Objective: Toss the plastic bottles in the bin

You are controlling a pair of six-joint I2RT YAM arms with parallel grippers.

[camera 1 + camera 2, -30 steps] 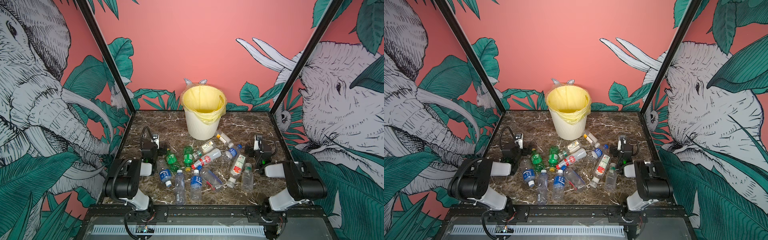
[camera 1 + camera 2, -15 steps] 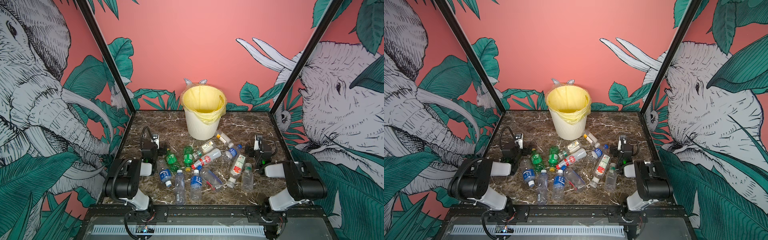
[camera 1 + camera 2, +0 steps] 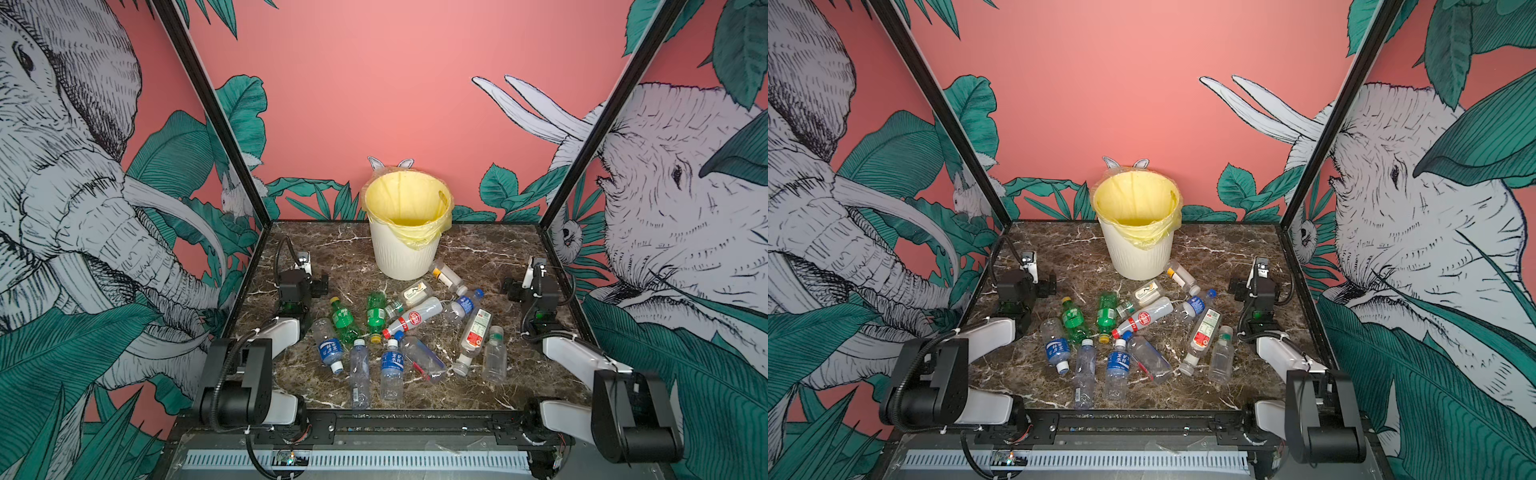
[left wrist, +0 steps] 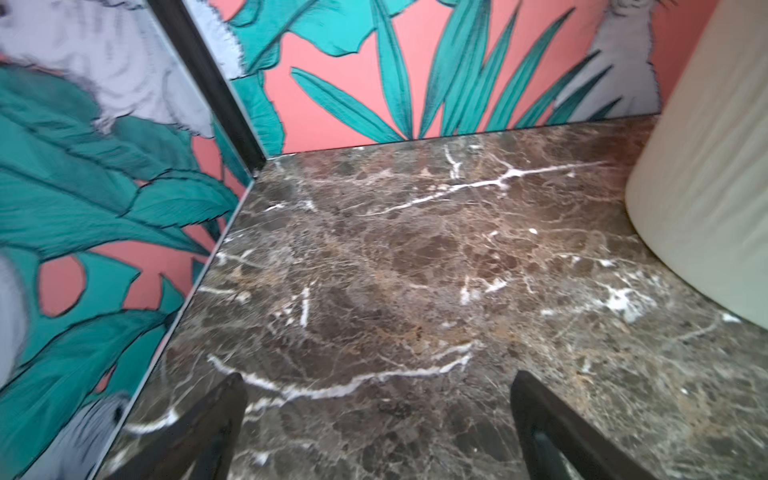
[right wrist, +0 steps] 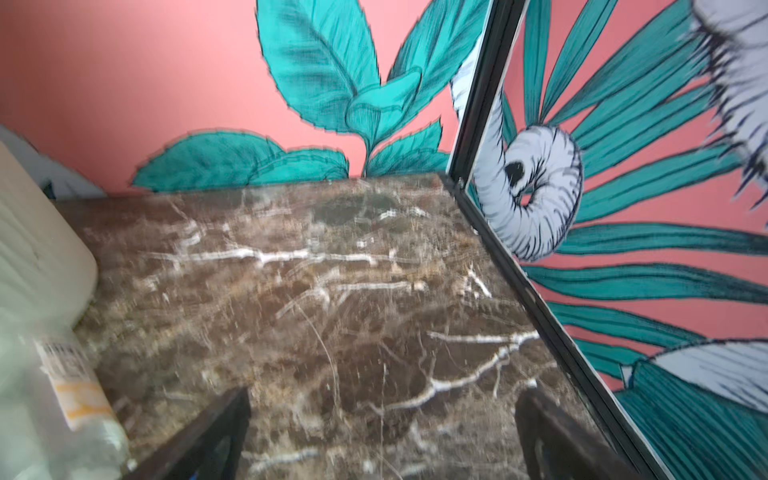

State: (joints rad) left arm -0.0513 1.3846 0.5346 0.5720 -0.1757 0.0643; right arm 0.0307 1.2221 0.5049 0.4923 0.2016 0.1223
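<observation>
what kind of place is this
Likely a robot test booth: marble-look tabletop boxed in by jungle mural panels, left arm and right arm mounted at its front, bottles beside a bin.

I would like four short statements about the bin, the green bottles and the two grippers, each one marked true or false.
1. The bin stands upright on the table. True.
2. The green bottles lie inside the bin. False: they lie on the table, in front of it.
3. The left gripper is open and empty. True.
4. The right gripper is shut on a bottle. False: it is open and empty.
</observation>
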